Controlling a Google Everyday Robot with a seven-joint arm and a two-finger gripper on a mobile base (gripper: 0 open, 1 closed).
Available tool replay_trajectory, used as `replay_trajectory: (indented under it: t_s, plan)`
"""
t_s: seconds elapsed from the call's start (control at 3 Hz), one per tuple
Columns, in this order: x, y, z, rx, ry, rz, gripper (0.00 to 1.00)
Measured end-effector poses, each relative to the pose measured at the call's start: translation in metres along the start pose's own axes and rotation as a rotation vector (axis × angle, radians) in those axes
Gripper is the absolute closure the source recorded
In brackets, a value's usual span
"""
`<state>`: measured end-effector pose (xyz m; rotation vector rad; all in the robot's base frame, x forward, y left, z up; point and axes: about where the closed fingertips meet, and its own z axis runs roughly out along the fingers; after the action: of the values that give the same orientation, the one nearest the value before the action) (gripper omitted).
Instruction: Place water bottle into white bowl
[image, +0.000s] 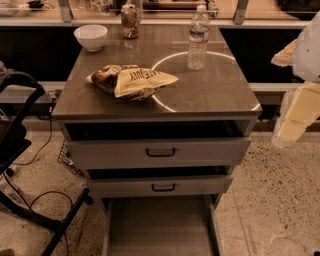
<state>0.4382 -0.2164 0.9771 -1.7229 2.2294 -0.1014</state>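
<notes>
The water bottle (198, 37), clear with a white cap and a label band, stands upright at the back right of the grey cabinet top (210, 92). The white bowl (90, 37) sits at the back left corner, empty. My gripper (295, 117) hangs at the right edge of the view, off the side of the cabinet and above its top, far from both the bottle and the bowl. It holds nothing that I can see.
A yellow-and-brown snack bag (131, 80) lies in the middle left of the top. A patterned drink can (130, 21) stands at the back next to the bowl. Two drawers (160, 151) sit slightly open below. A black chair frame (20, 130) stands at the left.
</notes>
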Motion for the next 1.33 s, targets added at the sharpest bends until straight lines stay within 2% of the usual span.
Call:
replay_trajectory:
  t_s: [0.33,0.67,1.0,1.33]
  plan:
    - [0.0,0.0,0.0,0.0,0.0,0.0,0.0]
    - [0.001,-0.011,0.002,0.053,-0.028,0.021,0.0]
    - [0.026,-0.023,0.016,0.14,-0.103,0.128,0.0]
    - [0.048,-0.04,0.027,0.217,-0.242,0.251,0.0]
